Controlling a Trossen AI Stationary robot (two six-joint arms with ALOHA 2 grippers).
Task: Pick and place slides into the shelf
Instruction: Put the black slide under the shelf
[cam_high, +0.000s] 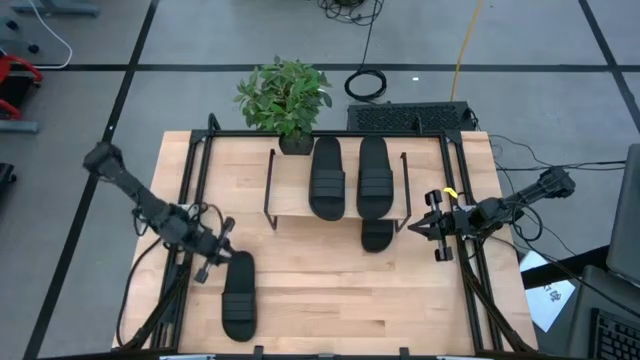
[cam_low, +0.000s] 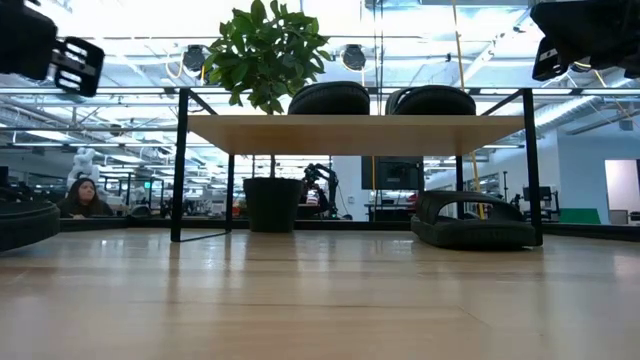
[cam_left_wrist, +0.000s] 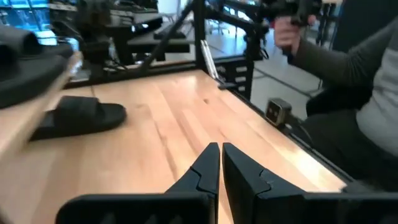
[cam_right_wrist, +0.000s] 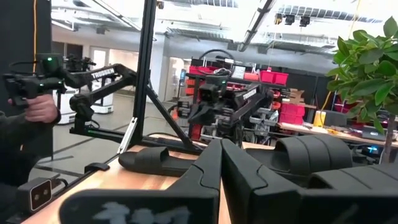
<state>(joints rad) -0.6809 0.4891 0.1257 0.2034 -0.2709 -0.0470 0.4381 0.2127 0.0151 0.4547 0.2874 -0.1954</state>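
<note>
Two black slides (cam_high: 327, 178) (cam_high: 374, 176) lie side by side on the shelf's light wood top (cam_high: 290, 190). A third slide (cam_high: 377, 236) rests on the table under the shelf, its near end sticking out. A fourth slide (cam_high: 238, 295) lies flat on the table at the near left. My left gripper (cam_high: 226, 232) hovers shut just beyond that slide's far end, pointing level across the table (cam_left_wrist: 220, 149). My right gripper (cam_high: 415, 228) hangs shut in the air right of the shelf (cam_right_wrist: 221, 146).
A potted plant (cam_high: 287, 100) stands at the shelf's far left corner. Black frame rails (cam_high: 190, 180) run along both table sides. A person (cam_left_wrist: 367, 93) with a hand-held controller sits beyond the table's near edge. Bare tabletop (cam_high: 350, 300) lies in front of the shelf.
</note>
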